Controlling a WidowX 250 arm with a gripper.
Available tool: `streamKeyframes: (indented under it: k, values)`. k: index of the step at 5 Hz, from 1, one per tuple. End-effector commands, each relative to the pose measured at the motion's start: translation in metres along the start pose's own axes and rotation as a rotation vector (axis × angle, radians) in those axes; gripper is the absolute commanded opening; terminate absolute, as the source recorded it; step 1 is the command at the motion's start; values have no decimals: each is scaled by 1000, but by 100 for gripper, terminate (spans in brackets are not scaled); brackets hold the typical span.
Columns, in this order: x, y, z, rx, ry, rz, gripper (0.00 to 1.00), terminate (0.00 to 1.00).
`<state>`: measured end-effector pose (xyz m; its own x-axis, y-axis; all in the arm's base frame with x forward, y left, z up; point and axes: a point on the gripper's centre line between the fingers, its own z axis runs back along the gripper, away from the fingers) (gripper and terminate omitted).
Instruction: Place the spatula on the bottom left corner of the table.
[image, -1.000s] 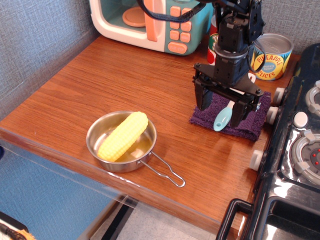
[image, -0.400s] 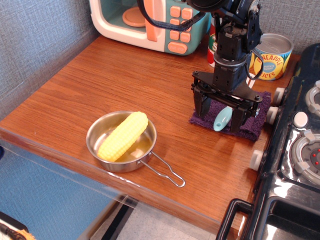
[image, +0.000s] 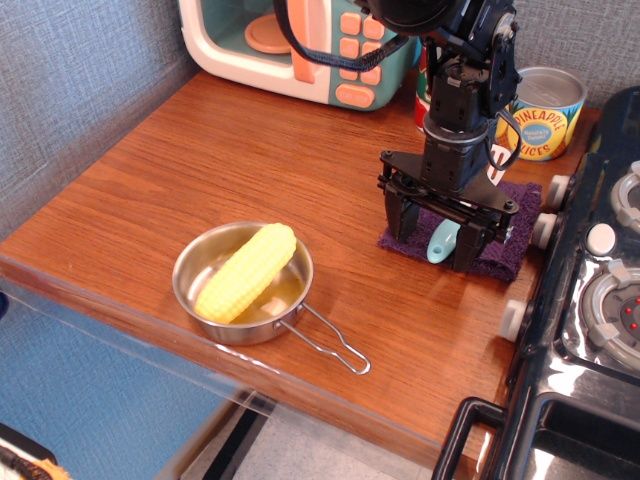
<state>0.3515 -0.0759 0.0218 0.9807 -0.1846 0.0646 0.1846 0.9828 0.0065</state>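
The spatula (image: 442, 241) lies on a purple cloth (image: 497, 258) at the right of the table (image: 200, 160). Its light blue handle shows; the white head is partly hidden behind the gripper. My gripper (image: 436, 232) is open and low over the cloth. Its two black fingers (image: 400, 214) stand on either side of the handle, with gaps on both sides. The table's bottom left corner (image: 40, 258) is bare wood, far from the gripper.
A steel pan (image: 292, 297) holding a corn cob (image: 246, 271) sits near the front edge, its wire handle pointing right. A toy microwave (image: 300, 40) and a pineapple can (image: 541, 113) stand at the back. A black toy stove (image: 590, 300) borders the right side.
The gripper has come down, so its open fingers now straddle the spatula handle lower on the cloth. The spatula, pan and corn have not moved.
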Motion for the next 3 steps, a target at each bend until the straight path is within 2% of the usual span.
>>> streamKeyframes:
  k: [1,2,3]
  values:
    - [2,-3,7,5,-23,-17,100,0]
    - [1,-2,13,-6,-32,-23,100,0]
    - [1,3,37,-17,-92,-30,0,0]
